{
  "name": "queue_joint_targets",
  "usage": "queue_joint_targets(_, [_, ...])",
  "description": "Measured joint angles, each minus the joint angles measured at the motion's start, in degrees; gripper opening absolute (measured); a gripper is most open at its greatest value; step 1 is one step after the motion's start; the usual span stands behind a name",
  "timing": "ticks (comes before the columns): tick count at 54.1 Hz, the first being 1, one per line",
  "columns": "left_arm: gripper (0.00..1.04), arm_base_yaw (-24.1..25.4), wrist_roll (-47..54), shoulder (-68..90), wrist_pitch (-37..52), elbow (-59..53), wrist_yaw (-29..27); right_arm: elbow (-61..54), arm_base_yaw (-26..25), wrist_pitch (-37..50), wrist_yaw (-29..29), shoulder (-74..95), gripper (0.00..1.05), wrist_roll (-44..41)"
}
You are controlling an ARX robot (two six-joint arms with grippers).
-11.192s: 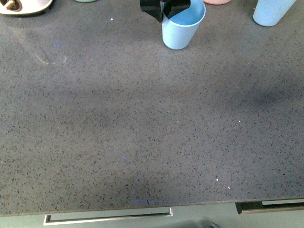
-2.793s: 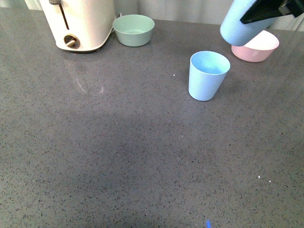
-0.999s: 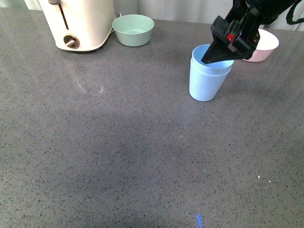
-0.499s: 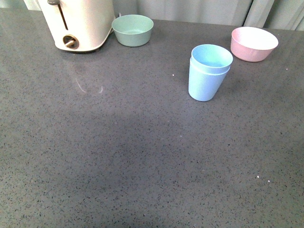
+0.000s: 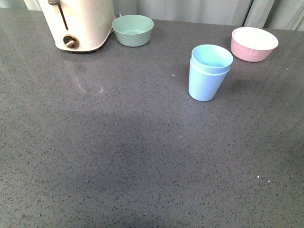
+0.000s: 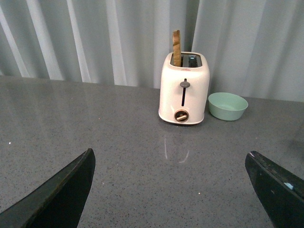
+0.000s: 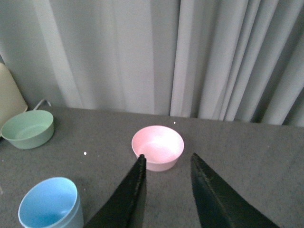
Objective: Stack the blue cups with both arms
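The two blue cups (image 5: 208, 72) stand nested one inside the other, upright on the grey counter right of centre; the inner cup's rim shows just above the outer one's. No arm shows in the front view. The right wrist view catches the stack (image 7: 49, 203) off to one side of my right gripper (image 7: 167, 156), which is nearly closed and empty, well apart from the cups. My left gripper (image 6: 169, 151) is spread wide open over bare counter, holding nothing, and no cup appears in its view.
A cream toaster (image 5: 78, 23) stands at the back left with a pale green bowl (image 5: 133, 29) beside it. A pink bowl (image 5: 253, 43) sits at the back right, close behind the cups. Grey curtains (image 7: 156, 52) hang behind the counter.
The right gripper carried the second cup over, set it into the standing one, let go and withdrew out of the front view. Since half a second ago nothing in the front view has moved.
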Motion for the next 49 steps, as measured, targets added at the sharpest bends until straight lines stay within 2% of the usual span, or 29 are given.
queue_joint_targets(4, [0.96,0.0,0.0,0.0,0.0,0.0,0.0,-2.84,-1.22,0.61,-2.23,-1.9,0.14,0.17])
queue_joint_targets(7, [0.96,0.0,0.0,0.0,0.0,0.0,0.0,-6.05,-2.6,1.22,-3.23,-4.48,0.02,0.07])
queue_joint_targets(22, [0.96,0.0,0.0,0.0,0.0,0.0,0.0,-14.8,-3.21,0.85,-3.23,-13.68,0.02,0.39])
queue_joint_targets(44, [0.96,0.0,0.0,0.0,0.0,0.0,0.0,-22.56,-3.21,-9.14,-3.37,-31.26,0.02,0.39])
queue_joint_targets(49, [0.96,0.0,0.02,0.0,0.0,0.0,0.0,-24.09,-3.21,-7.69,-3.28,-32.37,0.02,0.44])
